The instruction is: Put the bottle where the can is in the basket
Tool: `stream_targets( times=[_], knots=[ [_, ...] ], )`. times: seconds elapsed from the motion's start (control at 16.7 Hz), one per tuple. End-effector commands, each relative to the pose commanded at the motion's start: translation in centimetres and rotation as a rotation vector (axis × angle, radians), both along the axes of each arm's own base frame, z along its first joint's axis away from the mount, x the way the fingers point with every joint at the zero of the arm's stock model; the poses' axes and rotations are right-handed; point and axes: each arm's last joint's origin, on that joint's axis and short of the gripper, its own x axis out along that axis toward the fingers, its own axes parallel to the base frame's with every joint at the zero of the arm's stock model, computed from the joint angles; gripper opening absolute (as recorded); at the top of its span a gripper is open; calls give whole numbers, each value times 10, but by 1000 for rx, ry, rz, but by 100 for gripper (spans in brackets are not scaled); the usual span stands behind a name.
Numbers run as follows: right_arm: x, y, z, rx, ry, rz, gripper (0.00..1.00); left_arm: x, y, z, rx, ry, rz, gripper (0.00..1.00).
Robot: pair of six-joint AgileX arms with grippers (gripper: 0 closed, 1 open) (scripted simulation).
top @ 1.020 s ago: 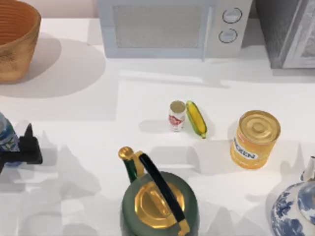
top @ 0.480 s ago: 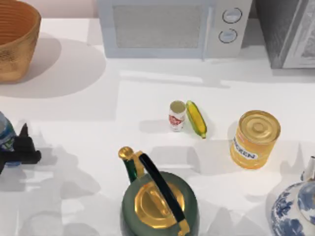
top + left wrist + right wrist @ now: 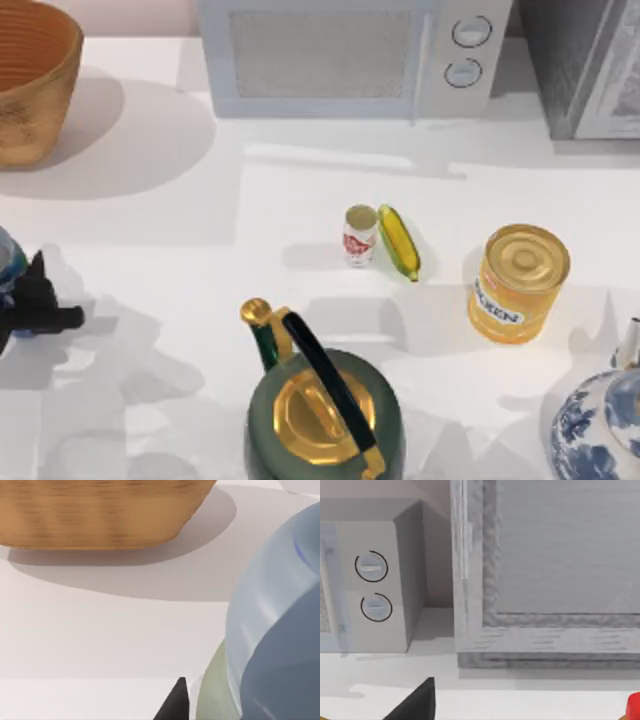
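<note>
Table [image 3: 200, 250] white; microwave [image 3: 340, 55] at back edge.

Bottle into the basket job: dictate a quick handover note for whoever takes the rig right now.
Left gripper is at the table's left edge, closed on the bottle, which is partly out of the top view.
Right gripper: a dark fingertip shows in its wrist view, facing the microwave.
The basket sits at the far left corner.
The can stands mid-table beside the corn cob, not in the basket.
Done: bottle grasped. Left: carry it to the basket and release.
</note>
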Motion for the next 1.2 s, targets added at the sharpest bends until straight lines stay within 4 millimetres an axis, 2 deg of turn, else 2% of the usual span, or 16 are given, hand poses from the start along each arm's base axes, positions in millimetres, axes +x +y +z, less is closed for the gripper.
stream_targets(
  times=[0.66,0.78,0.9,1.02,1.2],
  knots=[
    [0,0,0,0,0,0,100,3,-1,2,-3,-9,-10,0],
    [0,0,0,0,0,0,100,17,-4,12,-19,-51,-49,0],
    [0,0,0,0,0,0,100,41,-9,29,-39,-105,-101,0],
    [0,0,0,0,0,0,100,70,-12,54,-61,-149,-152,0],
    [0,0,0,0,0,0,100,112,-15,103,-89,-171,-216,0]
  ],
)
